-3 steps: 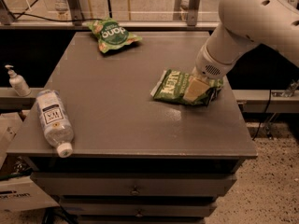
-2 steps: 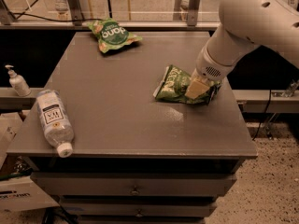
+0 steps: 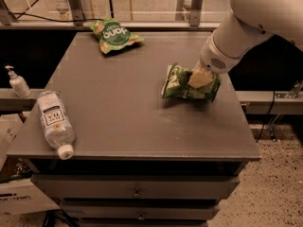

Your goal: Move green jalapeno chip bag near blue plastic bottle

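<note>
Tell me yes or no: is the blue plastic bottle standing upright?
No, the blue plastic bottle lies on its side on the table, cap toward the front, far from the gripper holding the green jalapeno chip bag.

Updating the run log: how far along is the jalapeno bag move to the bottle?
Done: the grasp. The claw is closed on the green jalapeno chip bag, bunched up at the table's right side. In hand: the carry. Left: the whole crossing; the blue plastic bottle lies on its side at the left front edge, then release beside it.
</note>
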Robot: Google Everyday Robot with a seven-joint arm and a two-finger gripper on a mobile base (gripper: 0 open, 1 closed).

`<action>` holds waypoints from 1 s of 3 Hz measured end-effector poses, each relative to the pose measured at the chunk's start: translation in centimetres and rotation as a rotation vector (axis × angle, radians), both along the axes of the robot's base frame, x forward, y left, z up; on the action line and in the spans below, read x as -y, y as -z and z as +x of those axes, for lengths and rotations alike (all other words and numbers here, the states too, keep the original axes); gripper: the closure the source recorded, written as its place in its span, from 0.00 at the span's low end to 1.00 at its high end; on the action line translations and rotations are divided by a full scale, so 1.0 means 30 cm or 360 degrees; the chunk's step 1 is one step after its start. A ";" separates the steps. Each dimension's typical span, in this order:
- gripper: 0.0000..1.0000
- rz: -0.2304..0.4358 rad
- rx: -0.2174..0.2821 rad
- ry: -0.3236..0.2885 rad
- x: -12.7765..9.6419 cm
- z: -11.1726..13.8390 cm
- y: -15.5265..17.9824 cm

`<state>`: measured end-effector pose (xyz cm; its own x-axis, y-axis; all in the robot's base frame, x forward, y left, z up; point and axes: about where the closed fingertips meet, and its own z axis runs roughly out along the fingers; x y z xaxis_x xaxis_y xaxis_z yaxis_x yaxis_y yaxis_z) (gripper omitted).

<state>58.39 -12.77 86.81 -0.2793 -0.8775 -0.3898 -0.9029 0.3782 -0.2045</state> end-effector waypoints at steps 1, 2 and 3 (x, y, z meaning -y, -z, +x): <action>1.00 0.0130 0.0045 -0.0072 -0.072 -0.021 -0.107; 1.00 0.0242 0.0081 -0.0175 -0.180 -0.066 -0.182; 1.00 0.0343 0.0084 -0.0278 -0.306 -0.124 -0.217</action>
<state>54.67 -3.59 93.33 -0.1054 -0.8058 -0.5828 -0.9484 0.2576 -0.1846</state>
